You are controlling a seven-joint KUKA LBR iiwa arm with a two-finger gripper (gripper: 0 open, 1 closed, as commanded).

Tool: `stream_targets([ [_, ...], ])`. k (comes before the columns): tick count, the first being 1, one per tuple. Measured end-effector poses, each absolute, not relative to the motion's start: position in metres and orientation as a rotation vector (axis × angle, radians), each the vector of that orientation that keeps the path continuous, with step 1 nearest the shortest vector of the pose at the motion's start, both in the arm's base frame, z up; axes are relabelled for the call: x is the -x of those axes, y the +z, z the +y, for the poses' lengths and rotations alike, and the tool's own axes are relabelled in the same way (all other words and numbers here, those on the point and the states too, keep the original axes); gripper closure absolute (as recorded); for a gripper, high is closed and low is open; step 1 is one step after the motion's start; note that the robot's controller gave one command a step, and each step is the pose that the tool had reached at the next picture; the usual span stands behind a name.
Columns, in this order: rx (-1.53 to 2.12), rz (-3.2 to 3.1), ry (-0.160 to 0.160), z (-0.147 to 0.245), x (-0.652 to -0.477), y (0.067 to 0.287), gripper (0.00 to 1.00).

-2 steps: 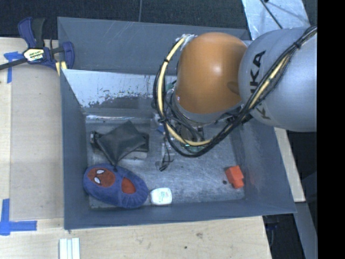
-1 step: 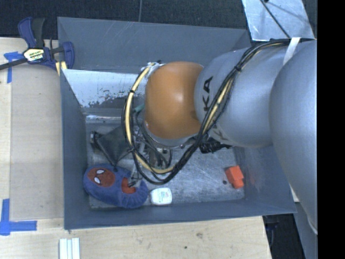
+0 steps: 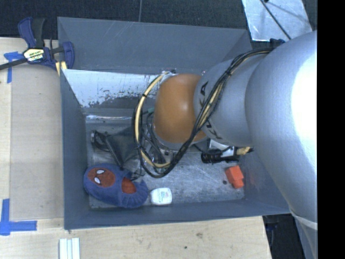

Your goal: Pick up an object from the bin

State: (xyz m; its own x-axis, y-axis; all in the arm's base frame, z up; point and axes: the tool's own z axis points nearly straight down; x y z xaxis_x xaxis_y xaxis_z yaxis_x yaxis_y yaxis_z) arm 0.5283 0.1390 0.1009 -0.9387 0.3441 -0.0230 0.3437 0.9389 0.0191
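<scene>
Grey arm casing [image 3: 269, 107] reaches in from the right, and its orange wrist cover [image 3: 175, 109], looped with cables [image 3: 141, 123], hangs over the middle of the bin [image 3: 73, 161]. The gripper is hidden beneath that cover, so I cannot tell whether it is spread, pressed together or pinching anything. Nearest it, just to the left, a black angular thing [image 3: 108, 144] lies on the bin floor. Further out toward the near wall sit a blue Spider-Man plush [image 3: 110, 185] and, just beside it, a small white boxy container [image 3: 160, 196]. Off to the right lie a lumpy black thing with a tan tip and an orange block [image 3: 234, 177].
</scene>
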Motion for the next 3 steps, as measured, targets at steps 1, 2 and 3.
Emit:
stream_targets([
  [1, -0.588, 3.057, 0.024, 0.137, -0.536, 0.096, 0.0],
  [2, -0.629, 3.045, 0.024, 0.139, -0.541, 0.095, 0.0],
  [3, -0.815, 3.002, 0.012, 0.179, -0.597, 0.083, 0.0],
])
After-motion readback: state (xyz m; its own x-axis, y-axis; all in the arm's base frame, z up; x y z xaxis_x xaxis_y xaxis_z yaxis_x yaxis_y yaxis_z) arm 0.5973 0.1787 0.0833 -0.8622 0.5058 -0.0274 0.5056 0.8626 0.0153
